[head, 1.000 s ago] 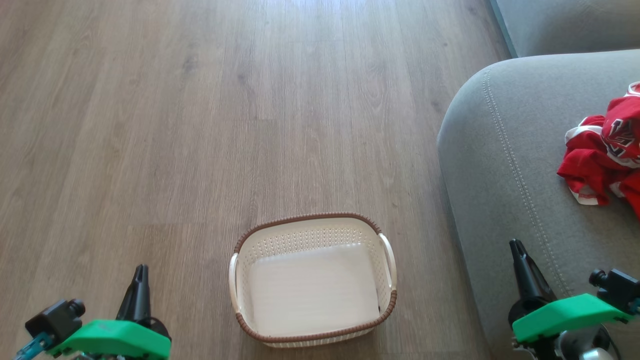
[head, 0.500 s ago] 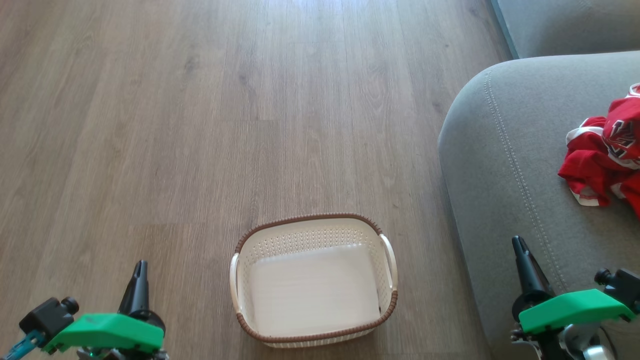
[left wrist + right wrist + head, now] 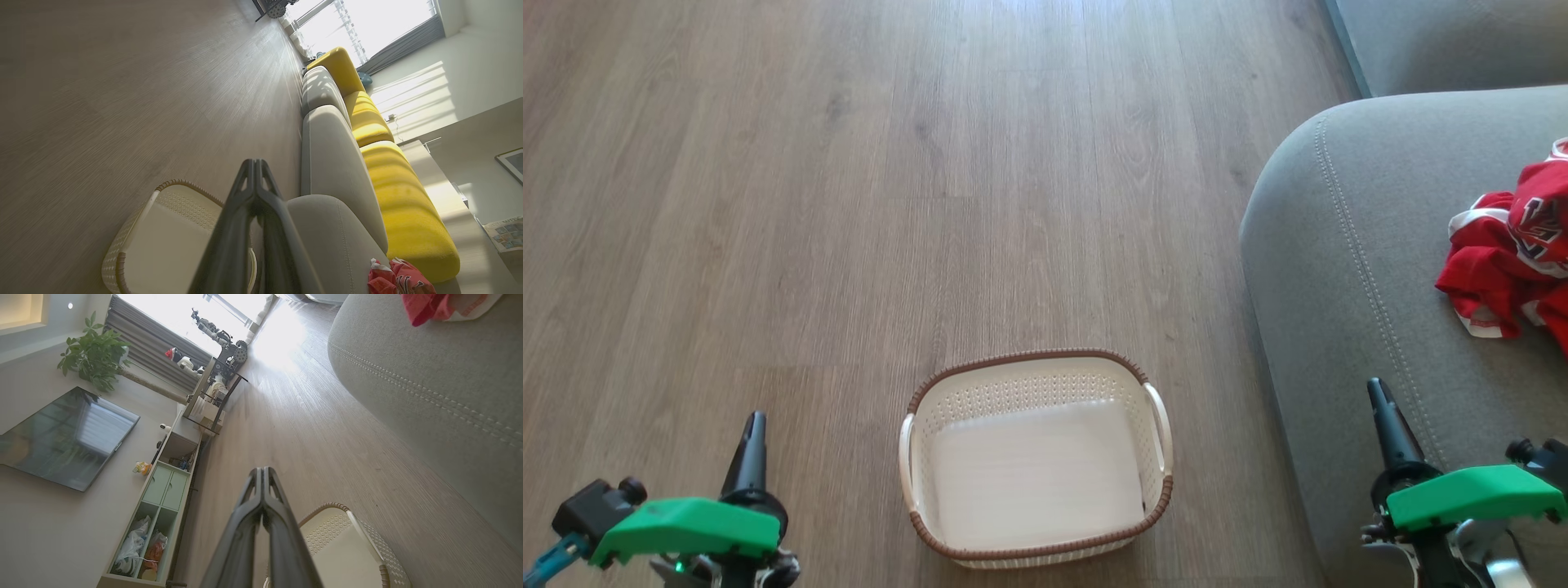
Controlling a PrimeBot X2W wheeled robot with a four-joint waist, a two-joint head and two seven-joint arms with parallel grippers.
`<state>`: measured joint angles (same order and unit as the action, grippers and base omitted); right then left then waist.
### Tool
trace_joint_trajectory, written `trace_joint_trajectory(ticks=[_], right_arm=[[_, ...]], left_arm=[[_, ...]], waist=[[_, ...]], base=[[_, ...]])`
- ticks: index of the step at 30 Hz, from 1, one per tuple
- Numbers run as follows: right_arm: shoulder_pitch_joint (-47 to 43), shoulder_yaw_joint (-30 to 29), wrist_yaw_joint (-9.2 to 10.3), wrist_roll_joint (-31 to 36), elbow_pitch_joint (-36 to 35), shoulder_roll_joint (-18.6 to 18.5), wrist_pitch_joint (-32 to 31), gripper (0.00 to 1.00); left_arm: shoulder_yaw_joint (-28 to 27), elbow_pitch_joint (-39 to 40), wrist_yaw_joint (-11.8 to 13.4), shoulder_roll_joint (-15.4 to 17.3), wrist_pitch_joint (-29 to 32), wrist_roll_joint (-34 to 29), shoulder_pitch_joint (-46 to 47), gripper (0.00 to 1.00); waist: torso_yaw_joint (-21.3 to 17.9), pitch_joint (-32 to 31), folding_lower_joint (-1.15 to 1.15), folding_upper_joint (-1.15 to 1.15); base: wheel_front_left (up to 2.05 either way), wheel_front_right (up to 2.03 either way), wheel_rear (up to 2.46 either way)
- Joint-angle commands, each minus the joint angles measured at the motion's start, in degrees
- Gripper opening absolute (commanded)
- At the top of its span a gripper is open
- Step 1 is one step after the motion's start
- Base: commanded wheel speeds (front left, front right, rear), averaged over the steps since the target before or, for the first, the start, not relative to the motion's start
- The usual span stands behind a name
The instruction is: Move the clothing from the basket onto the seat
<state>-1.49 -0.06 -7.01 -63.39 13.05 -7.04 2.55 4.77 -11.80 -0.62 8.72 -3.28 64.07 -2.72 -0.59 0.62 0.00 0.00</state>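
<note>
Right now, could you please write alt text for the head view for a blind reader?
An empty cream basket sits on a wooden floor, while red clothing lies crumpled on the grey seat to its right. Both grippers are shut and hold nothing, the left gripper at lower left, the right gripper at lower right.

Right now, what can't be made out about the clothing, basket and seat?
- Clothing: cut off by the head view's right edge; garment count unclear, lettering unreadable.
- Basket: in the left wrist view, the shut left gripper covers part of it.
- Seat: runs past the head view's right edge.
</note>
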Motion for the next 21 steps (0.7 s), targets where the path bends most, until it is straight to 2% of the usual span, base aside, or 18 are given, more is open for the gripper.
trace_joint_trajectory(ticks=[1,21], right_arm=[[3.24,-0.01,-0.27,-1.25,-1.68,-0.02,-0.34,0.0],[4.87,-2.07,-0.35,-11.91,-0.7,1.28,-3.32,0.0]], left_arm=[[-2.08,1.42,-0.69,0.28,0.35,1.09,3.26,0.0],[-5.26,0.05,-3.01,-1.8,3.66,11.49,5.36,0.0]], waist=[[0.01,-0.01,0.0,0.0],[0.23,-0.17,0.0,0.0]], base=[[0.0,0.0,0.0],[0.0,0.0,0.0]])
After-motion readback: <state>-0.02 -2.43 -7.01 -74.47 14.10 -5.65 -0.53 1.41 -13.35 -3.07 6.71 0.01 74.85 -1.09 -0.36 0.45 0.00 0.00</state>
